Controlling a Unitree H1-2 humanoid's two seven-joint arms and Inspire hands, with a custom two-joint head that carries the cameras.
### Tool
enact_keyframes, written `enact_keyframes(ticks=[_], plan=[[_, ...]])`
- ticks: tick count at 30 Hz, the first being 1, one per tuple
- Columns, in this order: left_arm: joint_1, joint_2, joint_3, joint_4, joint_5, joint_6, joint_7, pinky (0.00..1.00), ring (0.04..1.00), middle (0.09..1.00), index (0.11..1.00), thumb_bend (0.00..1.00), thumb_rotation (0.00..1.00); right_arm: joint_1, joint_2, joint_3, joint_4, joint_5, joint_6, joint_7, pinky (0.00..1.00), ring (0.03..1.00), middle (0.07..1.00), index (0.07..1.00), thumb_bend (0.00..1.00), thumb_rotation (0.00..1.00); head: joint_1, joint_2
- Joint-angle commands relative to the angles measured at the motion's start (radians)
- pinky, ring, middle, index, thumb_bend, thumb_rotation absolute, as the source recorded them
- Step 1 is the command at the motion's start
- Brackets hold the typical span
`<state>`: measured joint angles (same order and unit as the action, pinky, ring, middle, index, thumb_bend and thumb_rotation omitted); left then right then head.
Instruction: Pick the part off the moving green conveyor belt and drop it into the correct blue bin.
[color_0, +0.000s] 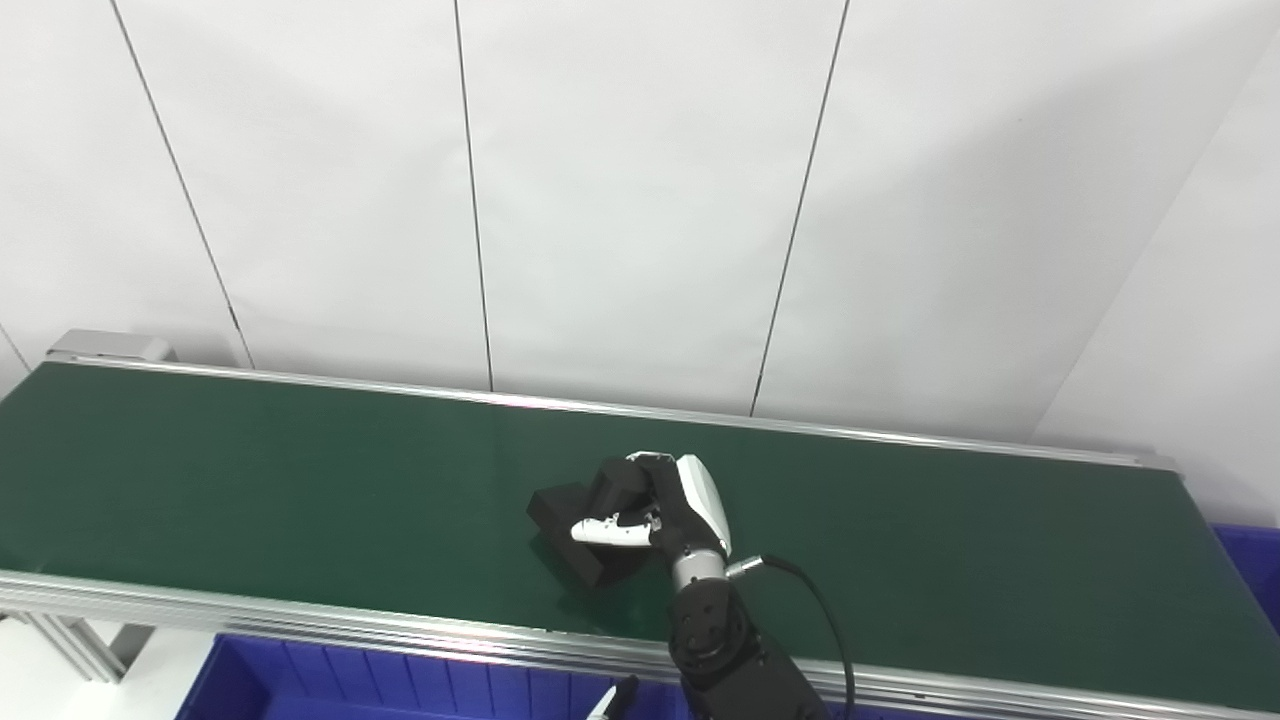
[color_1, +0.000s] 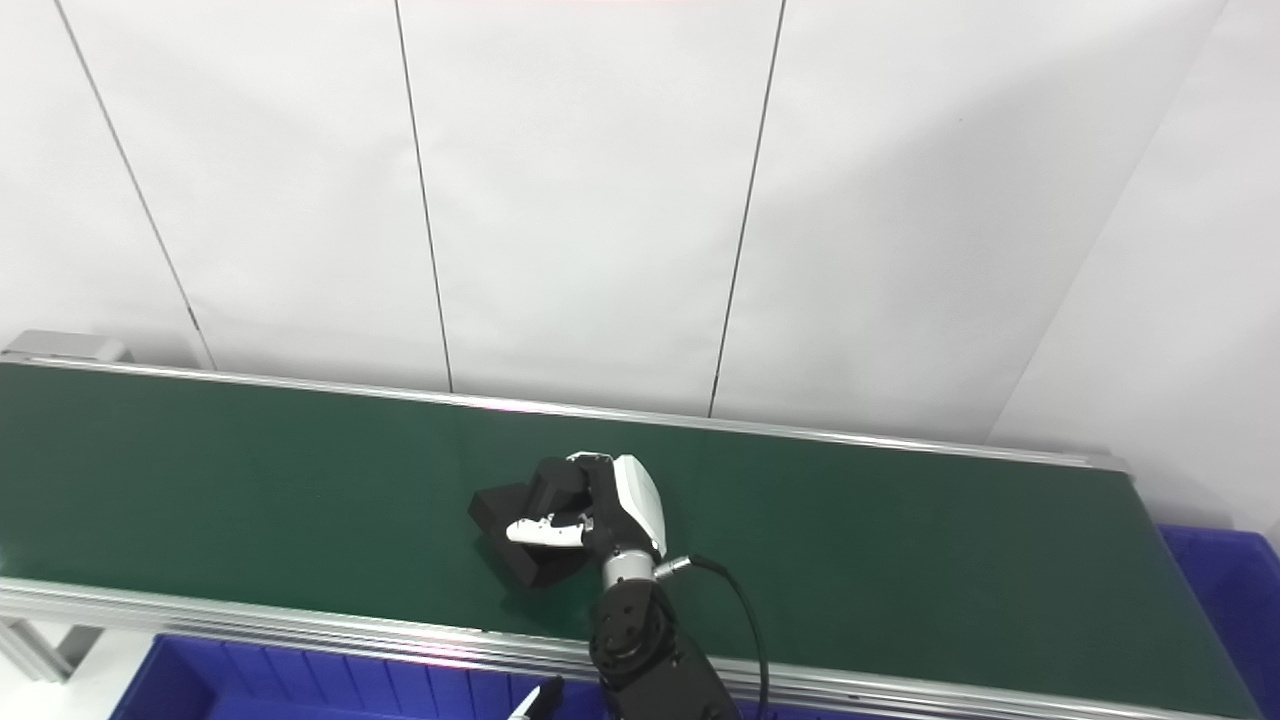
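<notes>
A black block-shaped part (color_0: 562, 507) lies on the green conveyor belt (color_0: 250, 470), near its front edge at the middle. My right hand (color_0: 665, 510) reaches in from the bottom of the picture and is shut on the part, with its fingers curled over the top and the white thumb pressed along the near side. The part's right end is hidden under the hand. I cannot tell whether the part is off the belt. Of my left hand (color_0: 610, 702), only a fingertip shows at the bottom edge, below the belt's rail.
A blue bin (color_0: 300, 680) sits below the belt's front rail at the lower left. A second blue bin (color_0: 1250, 575) shows at the belt's right end. A white panelled wall stands behind the belt.
</notes>
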<state>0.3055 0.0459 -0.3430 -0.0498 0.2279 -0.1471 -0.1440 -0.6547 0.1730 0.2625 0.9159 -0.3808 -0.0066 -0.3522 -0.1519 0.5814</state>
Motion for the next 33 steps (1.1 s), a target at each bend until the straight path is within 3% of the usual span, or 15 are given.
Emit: enact_keyframes(ticks=[1, 4, 6, 9, 17, 19, 26, 31, 33], plan=[[-0.012, 0.0, 0.002, -0.018, -0.009, -0.01, -0.004, 1.0, 1.0, 1.0, 1.0, 0.87, 0.9, -0.002, 0.012, -0.002, -0.02, -0.004, -0.041, -0.024, 0.41, 0.468, 0.522, 0.476, 0.52, 0.0, -0.002, 0.004], [-0.016, 0.004, 0.003, -0.015, -0.019, -0.012, -0.007, 1.0, 1.0, 1.0, 1.0, 0.86, 0.9, 0.028, -0.001, -0.003, -0.068, -0.007, -0.047, -0.043, 0.47, 0.466, 0.522, 0.477, 0.52, 0.0, -0.004, 0.006], [-0.017, 0.002, 0.006, -0.015, -0.021, -0.006, -0.005, 1.0, 1.0, 1.0, 1.0, 0.86, 0.9, 0.068, -0.009, -0.017, -0.138, 0.006, -0.055, -0.044, 0.43, 0.452, 0.529, 0.481, 0.51, 0.0, -0.007, 0.01], [-0.021, 0.002, 0.008, -0.018, -0.024, 0.004, -0.008, 1.0, 1.0, 1.0, 1.0, 0.86, 0.9, 0.144, -0.036, -0.026, -0.291, 0.009, -0.045, -0.021, 0.38, 0.441, 0.54, 0.483, 0.51, 0.0, -0.011, 0.026], [-0.03, 0.009, 0.017, -0.04, -0.033, 0.024, -0.018, 1.0, 1.0, 1.0, 1.0, 0.84, 0.9, 0.347, -0.104, -0.073, -0.731, 0.038, 0.051, 0.081, 0.37, 0.435, 0.527, 0.484, 0.51, 0.0, -0.005, 0.074], [-0.031, 0.009, 0.021, -0.046, -0.033, 0.029, -0.018, 1.0, 1.0, 1.0, 1.0, 0.83, 0.9, 0.395, -0.123, -0.085, -0.831, 0.05, 0.081, 0.118, 0.46, 0.47, 0.53, 0.461, 0.51, 0.0, -0.002, 0.084], [-0.027, 0.005, 0.032, -0.092, -0.031, 0.066, -0.019, 1.0, 1.0, 1.0, 1.0, 0.79, 0.88, 0.525, -0.2, -0.125, -1.041, 0.071, 0.117, 0.212, 0.42, 0.463, 0.536, 0.458, 0.51, 0.0, 0.002, 0.133], [-0.024, 0.0, 0.034, -0.145, -0.028, 0.123, -0.022, 1.0, 1.0, 1.0, 1.0, 0.76, 0.87, 0.607, -0.275, -0.145, -1.13, 0.057, 0.118, 0.262, 0.42, 0.46, 0.533, 0.459, 0.51, 0.0, 0.008, 0.171], [-0.022, -0.003, 0.033, -0.164, -0.024, 0.149, -0.021, 1.0, 1.0, 1.0, 0.999, 0.76, 0.87, 0.628, -0.296, -0.15, -1.148, 0.06, 0.124, 0.282, 0.37, 0.436, 0.54, 0.468, 0.51, 0.0, 0.008, 0.173]])
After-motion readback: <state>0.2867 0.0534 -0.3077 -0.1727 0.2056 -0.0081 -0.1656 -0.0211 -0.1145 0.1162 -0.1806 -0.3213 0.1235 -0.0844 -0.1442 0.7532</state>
